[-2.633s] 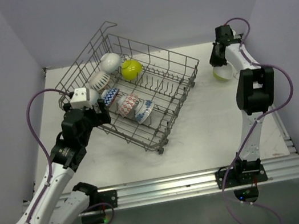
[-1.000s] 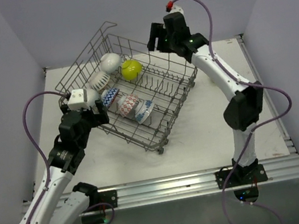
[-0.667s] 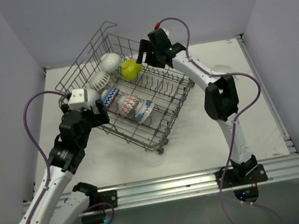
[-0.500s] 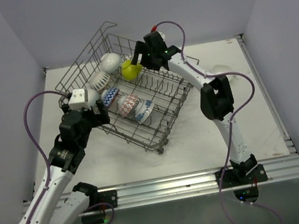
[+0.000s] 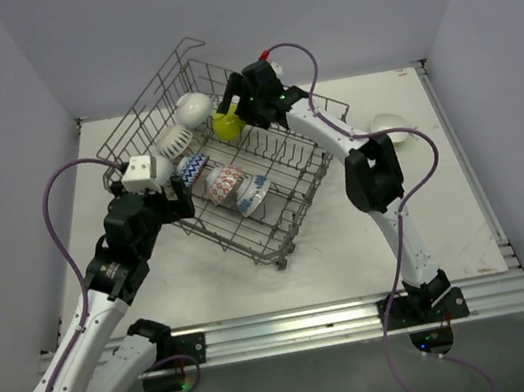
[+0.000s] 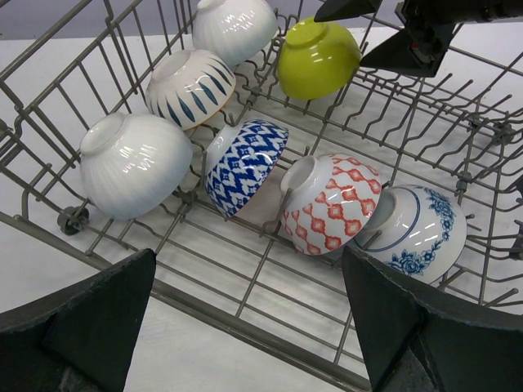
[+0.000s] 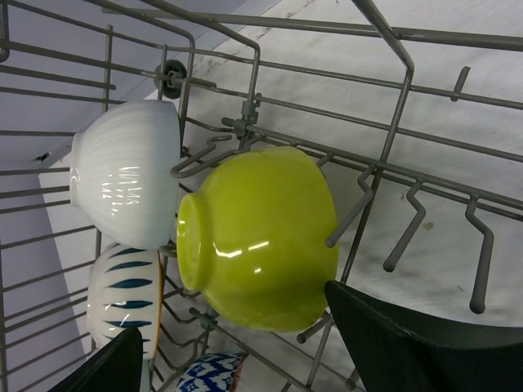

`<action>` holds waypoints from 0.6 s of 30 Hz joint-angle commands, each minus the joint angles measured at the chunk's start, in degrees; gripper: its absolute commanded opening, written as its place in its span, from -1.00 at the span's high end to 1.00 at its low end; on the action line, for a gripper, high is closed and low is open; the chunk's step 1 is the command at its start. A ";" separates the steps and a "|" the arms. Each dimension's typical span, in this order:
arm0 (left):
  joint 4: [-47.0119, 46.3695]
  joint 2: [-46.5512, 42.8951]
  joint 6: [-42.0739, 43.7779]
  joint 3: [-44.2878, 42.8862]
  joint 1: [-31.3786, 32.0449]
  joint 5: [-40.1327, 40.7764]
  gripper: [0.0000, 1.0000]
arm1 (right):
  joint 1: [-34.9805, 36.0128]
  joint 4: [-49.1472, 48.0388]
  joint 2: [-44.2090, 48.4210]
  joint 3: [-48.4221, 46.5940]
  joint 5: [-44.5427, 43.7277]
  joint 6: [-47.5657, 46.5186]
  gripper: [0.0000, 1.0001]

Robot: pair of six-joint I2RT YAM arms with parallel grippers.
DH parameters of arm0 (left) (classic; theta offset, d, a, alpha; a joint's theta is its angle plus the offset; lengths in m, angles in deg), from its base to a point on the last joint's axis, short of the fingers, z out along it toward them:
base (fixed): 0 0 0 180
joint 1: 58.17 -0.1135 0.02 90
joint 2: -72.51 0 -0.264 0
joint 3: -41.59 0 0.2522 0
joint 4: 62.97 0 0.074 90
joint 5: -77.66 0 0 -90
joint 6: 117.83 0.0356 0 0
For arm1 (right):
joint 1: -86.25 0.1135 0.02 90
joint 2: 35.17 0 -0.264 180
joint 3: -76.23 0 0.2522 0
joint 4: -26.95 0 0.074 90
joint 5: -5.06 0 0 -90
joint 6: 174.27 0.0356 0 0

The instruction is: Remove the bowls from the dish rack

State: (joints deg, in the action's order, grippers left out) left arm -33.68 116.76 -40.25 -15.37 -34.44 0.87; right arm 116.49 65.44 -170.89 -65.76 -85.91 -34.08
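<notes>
Lying tipped on its side in the dish rack (image 5: 292, 165), the lime bowl (image 7: 257, 237): directly ahead of the right hand (image 7: 231, 309), framed between fingers spread wide, nothing gripped yet. Base turned toward a ribbed white bowl (image 7: 122, 184) close against it on one finger's side; wire tines (image 7: 353, 214) at the rim on the other finger's side.

Probably best done by easing forward, slipping one finger inside the rim and setting the other on the outer wall, keeping both clear of the tines, then pinching firmly against likely slip on the glaze. Lift up and back toward the wrist before swinging away, so as not to snag wires or nudge the white neighbour and the blue-striped bowl (image 7: 122, 298) beside it.

Left hand (image 6: 249, 251) likewise wide and empty, hovering at the rack's near edge, with blue zigzag bowl (image 6: 245, 163), red-patterned bowl (image 6: 331, 204) and blue-flowered bowl (image 6: 421, 233) just ahead of it. One white bowl (image 5: 388, 121) out on the table (image 5: 353, 251), well off to the right of the right hand.
</notes>
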 commanded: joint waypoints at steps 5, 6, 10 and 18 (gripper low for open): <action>-1.56 -0.30 -0.05 0.66 0.27 -1.08 -1.00 | -0.18 0.05 -0.87 -2.21 -3.86 3.42 -0.97; -1.64 -0.30 -0.05 0.66 0.27 -1.08 -1.00 | -0.18 -0.56 -0.17 -0.99 -4.21 3.85 -0.97; -1.73 -0.39 -0.05 0.75 0.27 -1.52 -1.00 | -0.18 -3.46 3.88 6.39 -5.70 5.26 -0.97; -1.73 -0.48 -0.14 0.84 0.27 -1.87 -1.00 | -0.18 -8.89 4.50 9.22 -4.66 6.67 -0.97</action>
State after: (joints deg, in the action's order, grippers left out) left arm -33.68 116.76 -40.25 -15.30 -34.44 -0.37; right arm 116.01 60.08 -168.68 -56.88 -90.20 -28.97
